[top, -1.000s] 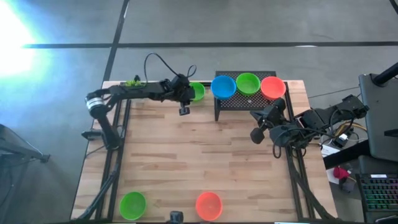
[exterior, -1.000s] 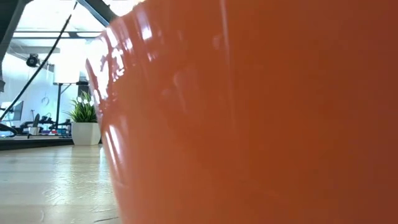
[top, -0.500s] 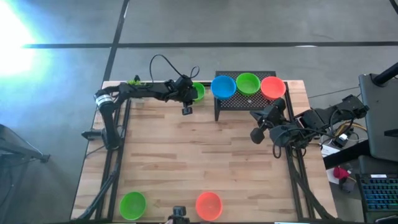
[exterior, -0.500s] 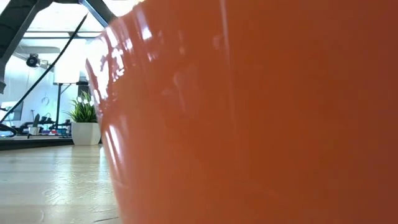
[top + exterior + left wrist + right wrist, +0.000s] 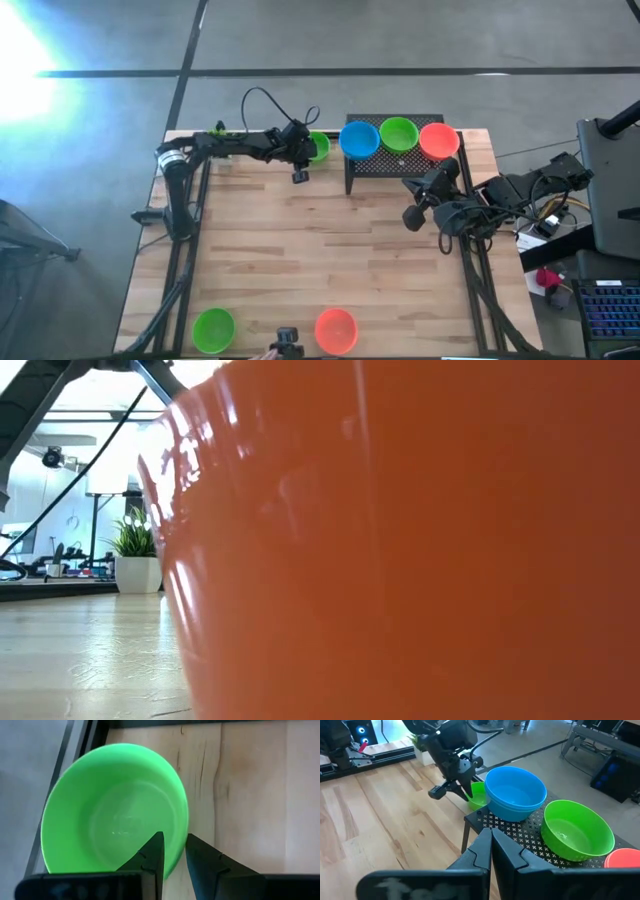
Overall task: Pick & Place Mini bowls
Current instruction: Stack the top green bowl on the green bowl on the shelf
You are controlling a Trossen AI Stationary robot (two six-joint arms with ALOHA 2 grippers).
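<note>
Six mini bowls faced you: three green, two orange-red, one blue. Your left gripper [image 5: 173, 851] straddled a far green bowl's [image 5: 112, 810] rim; your right gripper [image 5: 491, 842] stayed closed, empty.

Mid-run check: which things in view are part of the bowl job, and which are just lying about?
Job: green bowl straddled at its rim by the left gripper; blue bowl, green bowl and red bowl on the black rack.
Lying about: potted plant.

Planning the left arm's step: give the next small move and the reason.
Close the fingers on the rim. The left end effector has its fingers straddling the rim of the small glossy green plastic bowl on the wooden table, not yet gripping it; the black mesh rack stands alongside.
</note>
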